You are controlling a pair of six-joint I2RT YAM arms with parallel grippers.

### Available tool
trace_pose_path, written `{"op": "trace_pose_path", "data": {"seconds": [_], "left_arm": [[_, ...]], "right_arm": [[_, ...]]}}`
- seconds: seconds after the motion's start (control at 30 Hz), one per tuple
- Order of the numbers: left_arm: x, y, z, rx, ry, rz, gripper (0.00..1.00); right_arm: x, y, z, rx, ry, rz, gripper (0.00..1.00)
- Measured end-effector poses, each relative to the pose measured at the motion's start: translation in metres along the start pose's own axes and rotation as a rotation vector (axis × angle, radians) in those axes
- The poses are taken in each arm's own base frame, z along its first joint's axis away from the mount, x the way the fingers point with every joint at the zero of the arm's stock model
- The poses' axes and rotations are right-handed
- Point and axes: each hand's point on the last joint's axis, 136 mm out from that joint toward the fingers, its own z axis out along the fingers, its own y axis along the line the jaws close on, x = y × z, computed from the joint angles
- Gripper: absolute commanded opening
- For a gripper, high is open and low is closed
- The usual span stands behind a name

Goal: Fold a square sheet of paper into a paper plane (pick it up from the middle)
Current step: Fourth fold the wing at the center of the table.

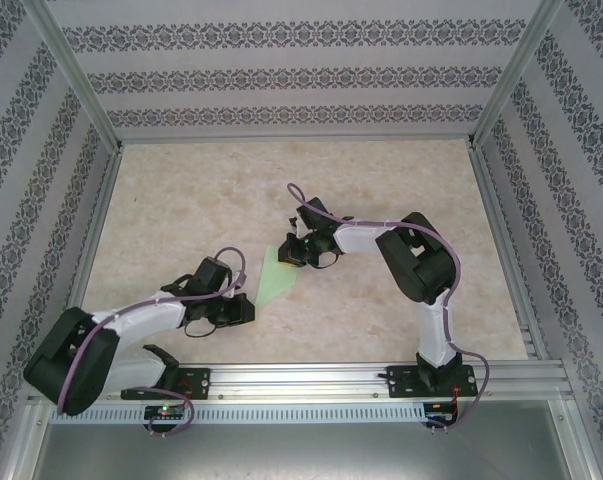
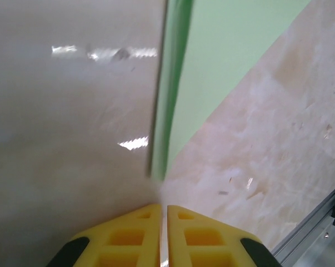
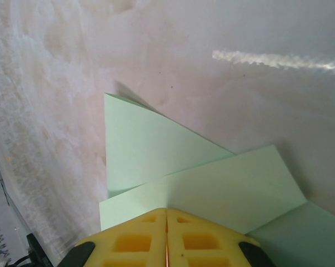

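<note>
The pale green sheet of paper (image 1: pixel 274 280) lies on the marble-look table, folded into a narrow pointed wedge with overlapping flaps (image 3: pixel 156 150). My right gripper (image 1: pixel 292 254) is at its far end. Its yellow fingers (image 3: pixel 166 210) are shut and their tips rest on a folded flap, with no paper between them. My left gripper (image 1: pixel 249 304) is at the near pointed end. In the left wrist view its gripper (image 2: pixel 164 206) is shut to a hairline slit, and the paper's tip (image 2: pixel 159 167) lies just ahead of it, apart from it.
An aluminium rail (image 1: pixel 311 378) runs along the near table edge and shows at the lower right of the left wrist view (image 2: pixel 317 228). Patterned walls (image 1: pixel 281 75) and frame posts enclose the table on three sides.
</note>
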Motion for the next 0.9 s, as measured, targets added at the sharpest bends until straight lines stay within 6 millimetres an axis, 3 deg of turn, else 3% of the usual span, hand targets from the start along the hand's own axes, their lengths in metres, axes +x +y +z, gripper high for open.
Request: {"op": "trace_pose_path", "data": {"seconds": [0.17,0.53,0.9], "left_arm": [[-0.007,-0.006,-0.028,-0.022,-0.102,0.012,0.21],[-0.056,-0.031,-0.076,-0.073,-0.344,-0.005,0.24],[-0.065,-0.034,-0.082,-0.069,-0.396,-0.056,0.26]], "right_arm": [[0.0,0.001,0.0,0.008,-0.001,-0.004,0.09],[0.003,0.003,0.002,0.021,0.029,-0.02,0.09],[0.005,-0.003,-0.004,0.011,0.069,-0.085,0.09]]}}
